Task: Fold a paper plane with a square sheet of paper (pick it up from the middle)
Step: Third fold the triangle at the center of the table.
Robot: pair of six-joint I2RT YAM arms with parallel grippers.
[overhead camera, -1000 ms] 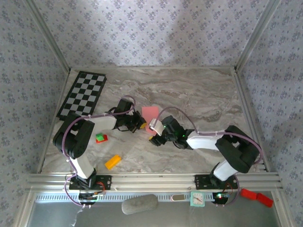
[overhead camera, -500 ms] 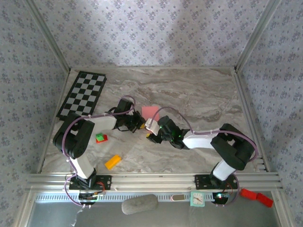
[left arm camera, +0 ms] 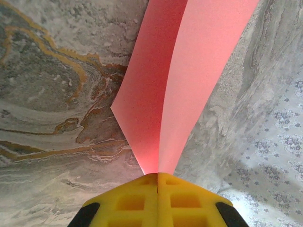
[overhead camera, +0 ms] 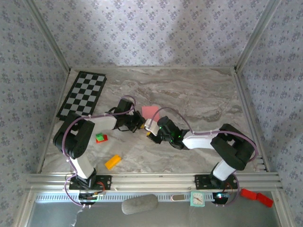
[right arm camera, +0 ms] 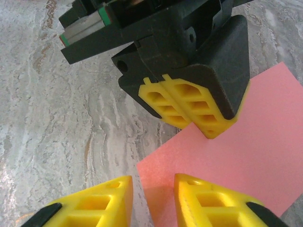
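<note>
Left wrist view: the left gripper (left arm camera: 157, 182) has its two yellow fingers pressed tight together on one edge of the single square sheet of paper (left arm camera: 170, 85). The salmon-pink sheet spreads away from the pinch, bent along one soft crease, above the marbled table (left arm camera: 57, 94). Seen from the right wrist, the right gripper (right arm camera: 152, 198) has its two yellow fingers parted. The sheet's near corner lies at the gap between them, and they are not closed on it. From above, the two arms meet tip to tip at mid-table, with the sheet just beyond them. Three other items lie on the left half. One checkerboard mat (overhead camera: 83, 94) sits at the far left, one red-and-green block (overhead camera: 101, 137) beside the left arm, and one orange block (overhead camera: 112, 161) nearer the front rail.
</note>
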